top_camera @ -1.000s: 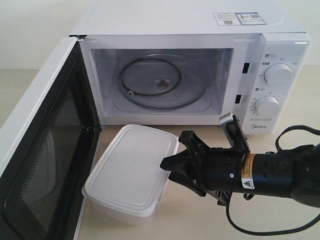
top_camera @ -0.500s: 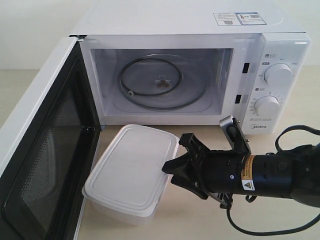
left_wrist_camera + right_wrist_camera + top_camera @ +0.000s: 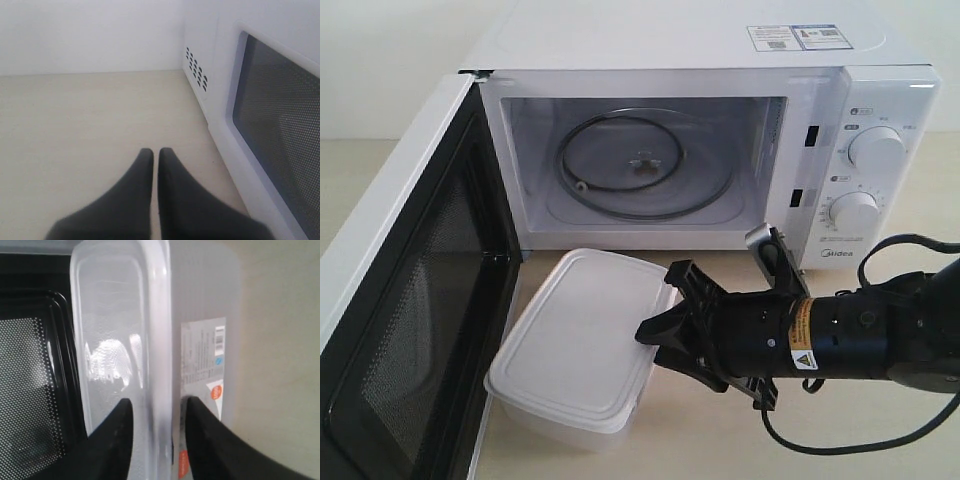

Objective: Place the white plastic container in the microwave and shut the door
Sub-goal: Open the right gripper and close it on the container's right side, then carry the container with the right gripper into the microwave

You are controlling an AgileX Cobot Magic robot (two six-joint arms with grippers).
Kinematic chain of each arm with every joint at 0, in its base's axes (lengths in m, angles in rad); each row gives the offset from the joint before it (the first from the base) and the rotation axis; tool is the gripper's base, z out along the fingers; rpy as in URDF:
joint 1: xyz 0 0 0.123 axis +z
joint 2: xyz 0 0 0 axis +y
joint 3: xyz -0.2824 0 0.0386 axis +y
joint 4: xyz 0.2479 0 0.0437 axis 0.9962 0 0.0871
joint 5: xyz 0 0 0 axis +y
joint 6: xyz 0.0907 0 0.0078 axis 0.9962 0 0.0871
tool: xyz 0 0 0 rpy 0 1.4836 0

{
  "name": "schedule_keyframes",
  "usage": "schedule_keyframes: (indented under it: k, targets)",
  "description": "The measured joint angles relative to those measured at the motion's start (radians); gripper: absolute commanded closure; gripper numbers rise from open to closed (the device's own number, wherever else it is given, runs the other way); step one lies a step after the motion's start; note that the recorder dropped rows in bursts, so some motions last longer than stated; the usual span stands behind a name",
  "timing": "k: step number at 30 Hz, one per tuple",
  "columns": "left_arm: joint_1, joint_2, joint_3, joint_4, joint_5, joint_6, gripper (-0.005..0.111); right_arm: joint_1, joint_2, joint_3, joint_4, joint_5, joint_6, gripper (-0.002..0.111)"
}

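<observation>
My right gripper lies low over the pale wooden table, its black fingers spread. It comes in from the 3 o'clock side of the white, round-cornered translucent plastic container. In the right wrist view, my right gripper straddles the container's raised lid rim. One finger is over the flat lid and the other runs alongside the wall that carries a printed paper label. I cannot tell whether either finger touches the plastic.

The container stands on the table with its lid on, at 6 o'clock from the open cavity of the white boxy Midea microwave and just in front of its sill. The microwave's white side-hinged door, with its black inner frame and dark mesh window, is swung wide open toward 8 o'clock, and the container's far long side sits just beside it. Inside, the round glass turntable is bare. Two round white dials sit at 3 o'clock from the cavity, one above the other.

My left gripper has its dark fingers pressed almost together with nothing between them. It hangs over the table near the outer face of the door.
</observation>
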Motion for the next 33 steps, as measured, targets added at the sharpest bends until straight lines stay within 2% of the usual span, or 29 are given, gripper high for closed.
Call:
schedule_keyframes:
  k: [7,12,33]
  targets:
    - [0.0,0.0,0.0,0.0,0.0,0.0,0.102,0.019,0.0,0.0,-0.002,0.028,0.002,0.076]
    - [0.0,0.0,0.0,0.0,0.0,0.0,0.102,0.019,0.0,0.0,0.0,0.029,0.002,0.108]
    - [0.0,0.0,0.0,0.0,0.0,0.0,0.102,0.019,-0.002,0.0,0.004,0.027,-0.049,0.108]
